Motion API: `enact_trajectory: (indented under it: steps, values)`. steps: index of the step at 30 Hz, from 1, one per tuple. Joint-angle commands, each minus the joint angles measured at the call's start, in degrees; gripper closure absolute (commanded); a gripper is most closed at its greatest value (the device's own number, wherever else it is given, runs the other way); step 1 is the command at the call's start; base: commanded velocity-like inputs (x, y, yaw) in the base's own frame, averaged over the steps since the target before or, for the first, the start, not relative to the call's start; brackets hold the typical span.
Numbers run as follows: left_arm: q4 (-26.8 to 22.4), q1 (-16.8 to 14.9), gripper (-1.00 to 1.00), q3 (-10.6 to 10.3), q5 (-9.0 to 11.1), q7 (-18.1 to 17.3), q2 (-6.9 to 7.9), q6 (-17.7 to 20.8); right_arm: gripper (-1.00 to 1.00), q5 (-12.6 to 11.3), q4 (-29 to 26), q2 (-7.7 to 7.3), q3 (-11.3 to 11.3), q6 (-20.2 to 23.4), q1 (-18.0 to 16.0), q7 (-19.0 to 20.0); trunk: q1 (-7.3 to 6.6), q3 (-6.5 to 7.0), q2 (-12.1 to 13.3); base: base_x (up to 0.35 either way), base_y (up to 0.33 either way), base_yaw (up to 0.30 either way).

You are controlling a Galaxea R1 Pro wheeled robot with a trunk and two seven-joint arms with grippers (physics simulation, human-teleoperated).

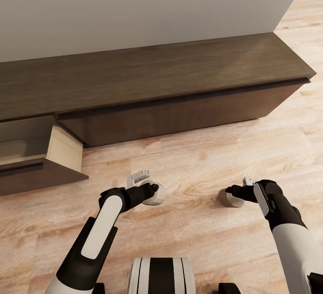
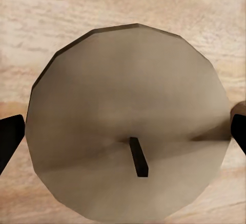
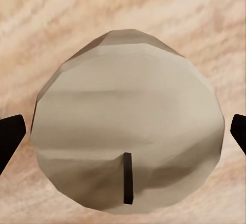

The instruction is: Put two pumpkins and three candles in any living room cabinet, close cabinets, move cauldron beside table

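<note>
Above pale wood floor (image 1: 188,159), the grippers hold two cream candles: left candle (image 1: 154,194) and right candle (image 1: 229,197), near the dark cabinet (image 1: 179,83), whose left drawer (image 1: 40,155) stands open. Each wrist view adds a dark wick (image 2: 139,157) and spread fingers (image 2: 9,137) gripping the candle.

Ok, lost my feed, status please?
Left claw around a candle, right claw around another. Both held. Cabinet drawer open ahead-left.

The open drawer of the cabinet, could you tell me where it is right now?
In the head view the open drawer juts from the cabinet at far left, ahead of the left gripper.
</note>
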Motion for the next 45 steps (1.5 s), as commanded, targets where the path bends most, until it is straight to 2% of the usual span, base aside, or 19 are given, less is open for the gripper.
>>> enact_trajectory:
  steps: [1,7,12,22,25,32,33,45]
  values:
    - [0.0,0.0,1.00,0.0,-0.1,0.0,-0.02,0.1,-1.00,0.0,0.0,0.00,0.0,0.0,0.0,0.0,0.00,0.00,0.0,0.000,0.000,0.000]
    - [0.0,0.0,1.00,0.0,-0.1,0.0,-0.04,0.1,-1.00,0.0,0.0,0.01,0.0,0.0,0.0,0.0,0.00,0.00,0.0,0.000,0.000,0.000]
    - [0.0,0.0,1.00,0.0,-0.1,0.0,-0.04,0.1,-1.00,-0.1,0.0,0.01,0.0,0.0,0.0,0.0,0.13,-1.11,-0.1,0.000,0.000,0.000]
    - [0.0,-0.1,1.00,0.0,-0.1,0.0,-0.13,0.1,-1.00,-0.1,0.0,0.01,0.0,0.0,0.1,0.0,0.13,-1.11,-0.1,0.000,0.000,0.000]
    - [0.0,-0.2,1.00,-0.1,-0.1,0.0,-0.13,0.1,-1.00,-0.1,0.0,0.01,0.0,0.0,0.1,0.0,0.21,-1.77,-0.1,0.000,0.000,0.000]
    - [0.0,-0.2,1.00,-0.1,-0.1,0.0,-0.13,0.1,-1.00,-0.2,-0.1,0.05,0.0,0.0,0.1,0.0,0.21,-1.77,-0.1,0.000,0.000,0.000]
    - [0.0,-0.2,1.00,-0.1,-0.1,0.0,-0.13,0.1,1.00,-0.2,-0.1,0.06,0.0,0.0,0.1,0.0,0.21,-1.77,-0.1,0.000,0.000,0.000]
    - [0.0,-0.1,1.00,-0.1,-0.1,-0.1,0.04,0.1,1.00,-0.2,-1.5,-0.06,0.4,0.1,0.6,0.0,0.21,-1.77,-0.1,0.000,0.000,0.000]
